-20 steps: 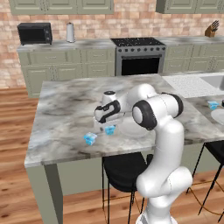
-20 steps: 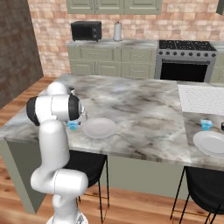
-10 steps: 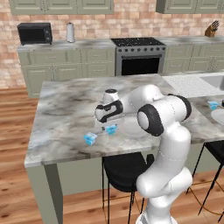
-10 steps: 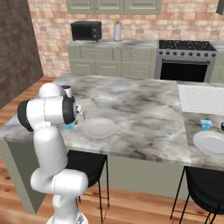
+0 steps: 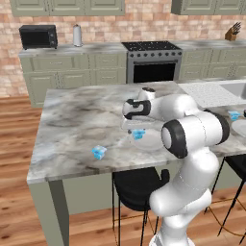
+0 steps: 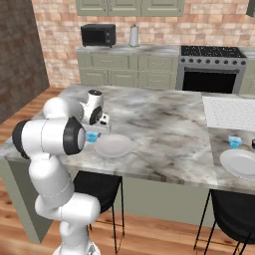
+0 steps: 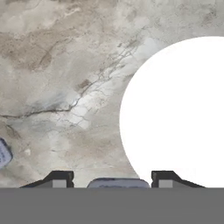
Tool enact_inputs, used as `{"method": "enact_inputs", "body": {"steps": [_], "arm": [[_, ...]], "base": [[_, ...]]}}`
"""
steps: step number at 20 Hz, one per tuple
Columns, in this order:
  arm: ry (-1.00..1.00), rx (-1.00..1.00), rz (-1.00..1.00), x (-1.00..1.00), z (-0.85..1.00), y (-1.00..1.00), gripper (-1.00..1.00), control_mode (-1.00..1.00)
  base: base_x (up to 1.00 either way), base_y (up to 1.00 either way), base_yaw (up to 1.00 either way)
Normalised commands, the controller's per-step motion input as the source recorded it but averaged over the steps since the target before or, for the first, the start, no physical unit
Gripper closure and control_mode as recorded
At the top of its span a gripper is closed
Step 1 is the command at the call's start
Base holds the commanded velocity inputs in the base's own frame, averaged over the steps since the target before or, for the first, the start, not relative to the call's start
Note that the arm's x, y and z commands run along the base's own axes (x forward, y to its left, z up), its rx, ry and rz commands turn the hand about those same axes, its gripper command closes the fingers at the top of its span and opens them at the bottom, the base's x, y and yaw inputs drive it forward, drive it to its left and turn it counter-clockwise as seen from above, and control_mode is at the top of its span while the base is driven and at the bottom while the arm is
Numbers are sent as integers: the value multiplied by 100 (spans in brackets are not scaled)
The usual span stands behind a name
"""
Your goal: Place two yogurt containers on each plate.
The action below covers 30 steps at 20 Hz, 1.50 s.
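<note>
On the island: marble counter (image 5: 72, 120) with stools tucked under it, stove and microwave on the back wall.
Gripper: the gripper (image 5: 139, 134) hangs just above the near plate's left edge, pointing down.
Fingers: clamped on a yogurt tub (image 5: 139, 134); in the hand view the tub's rim (image 7: 117, 183) sits right between the two dark tips, so it's held and clear of the counter.
Near plate: the near plate (image 6: 113, 145) sits by the front edge of the counter; from the hand camera it's the big white disc (image 7: 175, 113) on the right, bare as far as I can see.
Loose tub: the second tub (image 5: 99, 152) stands on the marble well left of that plate, near the front edge.
Far side: the far plate (image 6: 240, 163) is over by the right end, with another tub (image 6: 234, 142) on the counter just behind it, not on it.
</note>
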Motion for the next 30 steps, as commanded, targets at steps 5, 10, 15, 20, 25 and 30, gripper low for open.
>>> {"method": "enact_inputs", "body": {"steps": [5, 10, 15, 20, 25, 30], "arm": [[3, 2, 0, 22, -7, -40, 100, -100], [4, -1, -4, 32, -20, -10, 100, -100], [6, -9, -13, 17, -28, 0, 100, -100], [4, -3, -5, 28, -28, -2, 100, -100], [0, 0, 0, 8, -30, -7, 100, -100], [0, 0, 0, 7, -32, 0, 100, -100]], "base": [[0, 0, 0], [0, 0, 0], [0, 0, 0], [0, 0, 0], [0, 0, 0], [0, 0, 0]]}}
